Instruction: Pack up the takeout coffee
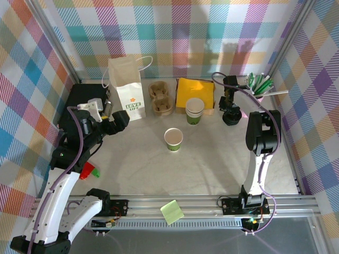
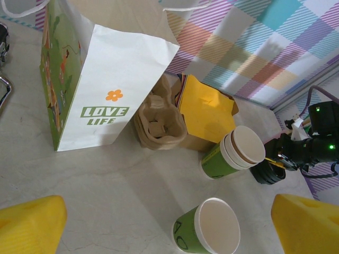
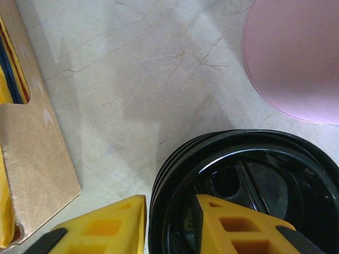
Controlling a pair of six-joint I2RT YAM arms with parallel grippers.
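Standing upright, takeout coffee [image 1: 173,138] opens skyward; left jaws apart; right jaws partly open.

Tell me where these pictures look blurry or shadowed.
Top external view: sharp, evenly lit, soft shadows across the marbled tabletop. Left wrist view: yellow gripper fingers blurred at the corners. Right wrist view: stacked glossy black plastic lids show glare, darker shadow beside them.

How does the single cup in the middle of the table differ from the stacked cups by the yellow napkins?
The single cup is one cup, standing apart in the open; the stacked cups are several nested together, taller, close to the yellow napkins. Both are upright, lidless, green outside.
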